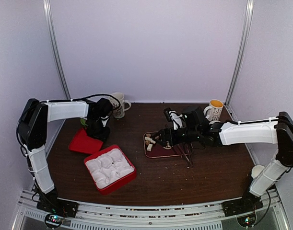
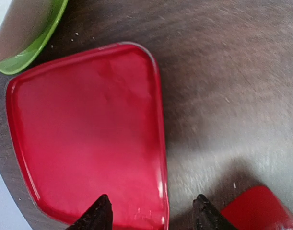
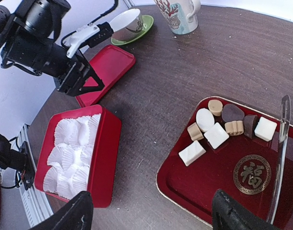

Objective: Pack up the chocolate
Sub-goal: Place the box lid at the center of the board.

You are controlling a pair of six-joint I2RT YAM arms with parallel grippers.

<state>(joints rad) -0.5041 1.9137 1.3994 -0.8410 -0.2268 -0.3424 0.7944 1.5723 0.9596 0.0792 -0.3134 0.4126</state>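
Where overhead blurs it, right wrist shows chocolate (image 3: pixel 216 135) on tray (image 3: pixel 199 189), right pincer (image 3: pixel 153 211) apart, left pincer (image 2: pixel 153 213) apart, maybe touching lid (image 2: pixel 88 134)

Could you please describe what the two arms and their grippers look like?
Both the left arm and the right arm have white shells on their long links, with black joints and bases. Black cables loop beside the left arm. The left gripper and right gripper are black with tapered, pointed fingers.

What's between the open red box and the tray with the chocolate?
Nothing but bare brown tabletop with a few specks, seen in the right wrist view, separates the red box from the tray holding the chocolate.
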